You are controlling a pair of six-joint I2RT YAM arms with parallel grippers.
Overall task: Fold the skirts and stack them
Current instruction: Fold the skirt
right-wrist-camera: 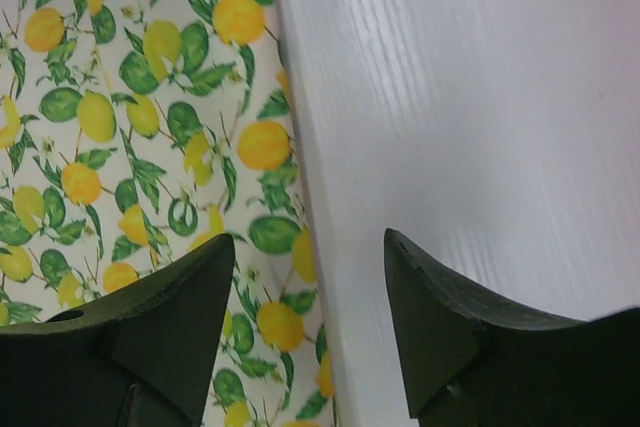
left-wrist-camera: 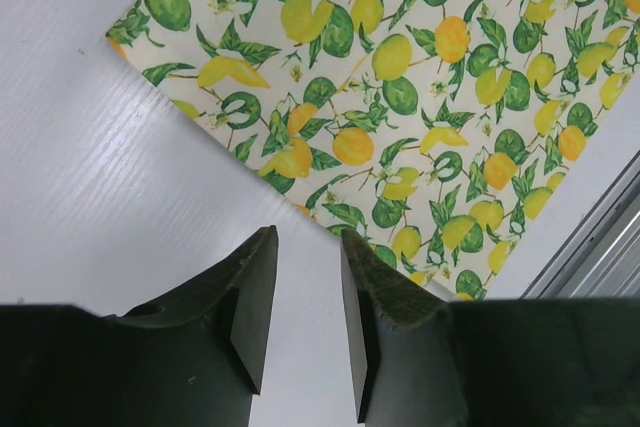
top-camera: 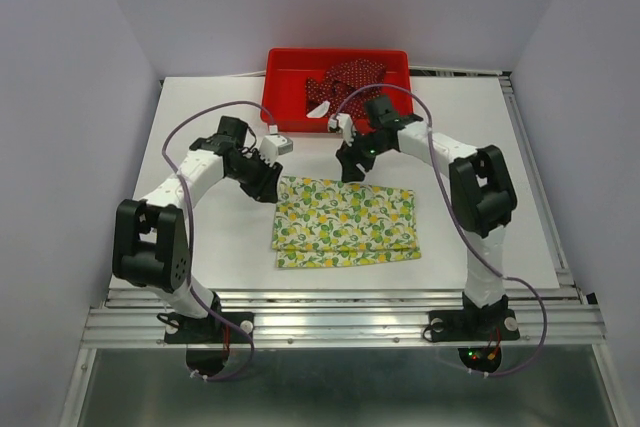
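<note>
The cream lemon-print skirt (top-camera: 346,224) lies folded flat in the middle of the white table. It also shows in the left wrist view (left-wrist-camera: 400,97) and the right wrist view (right-wrist-camera: 140,137). The dark red dotted skirt (top-camera: 345,83) lies crumpled in the red tray (top-camera: 283,87) at the back. My left gripper (top-camera: 268,187) hovers over the lemon skirt's far left corner, open and empty (left-wrist-camera: 305,247). My right gripper (top-camera: 350,169) hovers over the skirt's far edge, open and empty (right-wrist-camera: 310,257).
The red tray sits at the table's far edge. The white table (top-camera: 480,137) shows to the right of the skirt. A metal rail (top-camera: 340,312) runs along the near edge.
</note>
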